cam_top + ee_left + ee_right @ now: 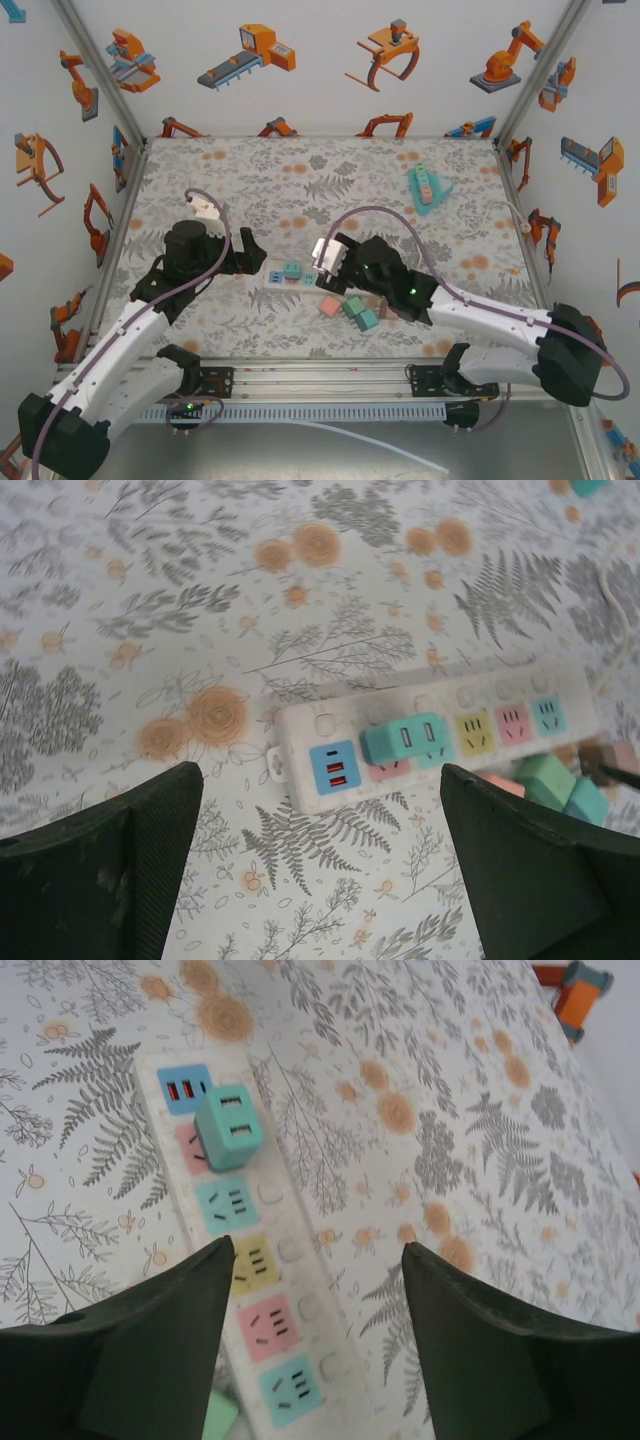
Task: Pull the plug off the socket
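Floral-patterned tabletop point(400, 215) carries a white plastic power strip point(272, 279) point(300, 730) point(312, 1282) with coloured sockets, lying left to right in the middle between the two arms. The teal cube-shaped plug point(292, 270) point(405, 738) point(228, 1125) sits pushed into the pink socket, just beside the blue USB panel at the strip's left end. From the left, the left gripper point(250, 256) point(320, 780) hangs over that end with its jaws wide apart, holding nothing and touching neither the strip nor the plug. From the right, the right gripper point(328, 272) point(318, 1250) hovers above the yellow and pink sockets, jaws apart too, well clear of the strip with nothing clamped. Small pink, green and teal blocks point(357, 308) lie on the near side of the strip's right end.
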You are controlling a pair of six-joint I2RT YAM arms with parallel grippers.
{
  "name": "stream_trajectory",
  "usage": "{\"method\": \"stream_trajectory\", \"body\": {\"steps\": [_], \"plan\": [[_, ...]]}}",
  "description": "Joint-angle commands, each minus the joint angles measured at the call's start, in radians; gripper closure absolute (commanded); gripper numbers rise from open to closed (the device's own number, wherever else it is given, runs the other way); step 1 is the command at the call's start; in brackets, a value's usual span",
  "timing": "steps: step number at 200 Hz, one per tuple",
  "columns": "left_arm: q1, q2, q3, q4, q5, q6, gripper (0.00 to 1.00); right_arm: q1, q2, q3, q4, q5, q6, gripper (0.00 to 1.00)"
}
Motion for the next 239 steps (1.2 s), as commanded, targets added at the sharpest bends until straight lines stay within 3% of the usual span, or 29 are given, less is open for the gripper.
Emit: {"method": "stream_trajectory", "body": {"steps": [1, 22, 58, 92, 137, 163, 239], "plan": [[0.041, 0.053, 0.026, -0.087, -0.118, -0.204, 0.07, -0.019, 0.111, 0.187, -0.151, -0.139, -0.029, 0.34], [0.09, 0.115, 0.029, -0.104, -0.101, -0.286, 0.1, -0.025, 0.24, 0.343, -0.281, -0.162, 0.074, 0.33], [0.126, 0.227, 0.035, -0.027, 0.03, -0.35, 0.12, -0.037, 0.43, 0.539, -0.416, -0.235, 0.166, 0.33], [0.128, 0.341, 0.063, -0.049, 0.043, -0.379, 0.15, -0.045, 0.565, 0.629, -0.439, -0.236, 0.182, 0.34], [0.126, 0.424, 0.055, -0.041, 0.114, -0.37, 0.2, -0.046, 0.659, 0.64, -0.419, -0.235, 0.175, 0.38], [0.115, 0.452, 0.049, -0.029, 0.171, -0.366, 0.28, -0.048, 0.674, 0.614, -0.394, -0.238, 0.158, 0.41], [0.008, 0.56, 0.076, -0.094, 0.103, -0.358, 0.33, -0.047, 0.647, 0.552, -0.359, -0.345, 0.048, 0.57]]}}
